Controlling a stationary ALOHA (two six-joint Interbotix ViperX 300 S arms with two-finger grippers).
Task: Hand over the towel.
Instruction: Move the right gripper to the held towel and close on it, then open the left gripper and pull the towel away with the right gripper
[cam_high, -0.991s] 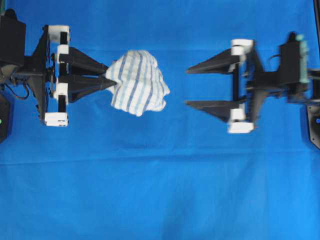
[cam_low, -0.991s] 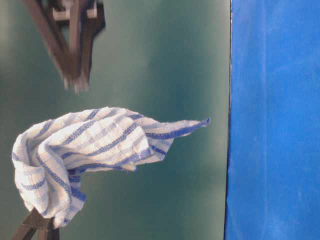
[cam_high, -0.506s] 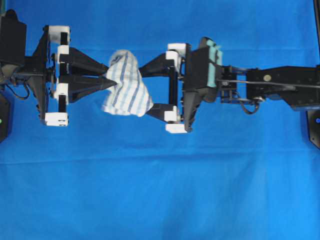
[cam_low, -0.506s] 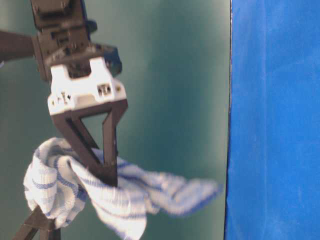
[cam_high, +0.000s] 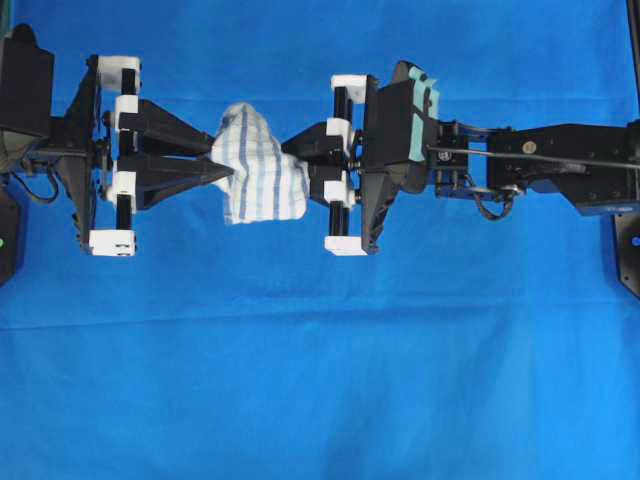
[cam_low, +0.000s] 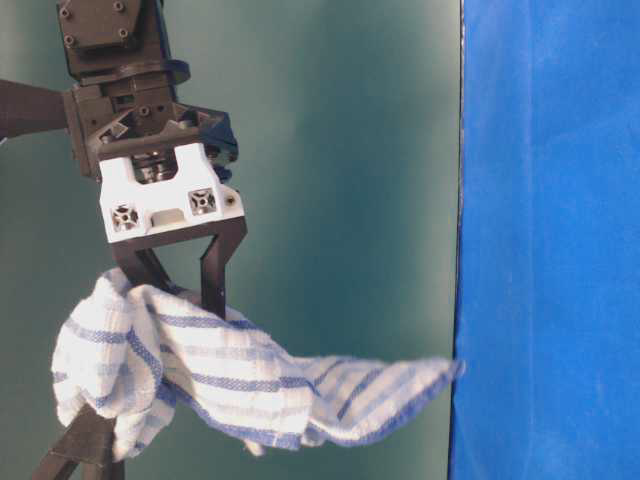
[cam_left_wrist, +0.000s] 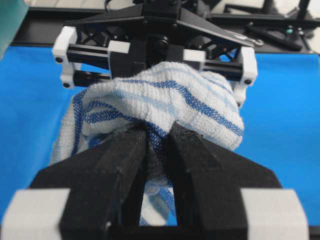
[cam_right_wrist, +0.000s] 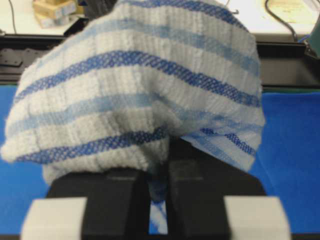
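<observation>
Overhead view, left end effector (cam_high: 222, 160) and right end effector (cam_high: 292, 165) both clamping towel (cam_high: 258, 170)

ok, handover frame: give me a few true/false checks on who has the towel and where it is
1. The left gripper is shut on the towel. True.
2. The right gripper is open, clear of the towel. False: its jaws are closed on the towel's other side.
3. The towel lies flat on the blue cloth. False: it hangs in the air between the two grippers.
4. The towel is white with blue stripes. True.
</observation>
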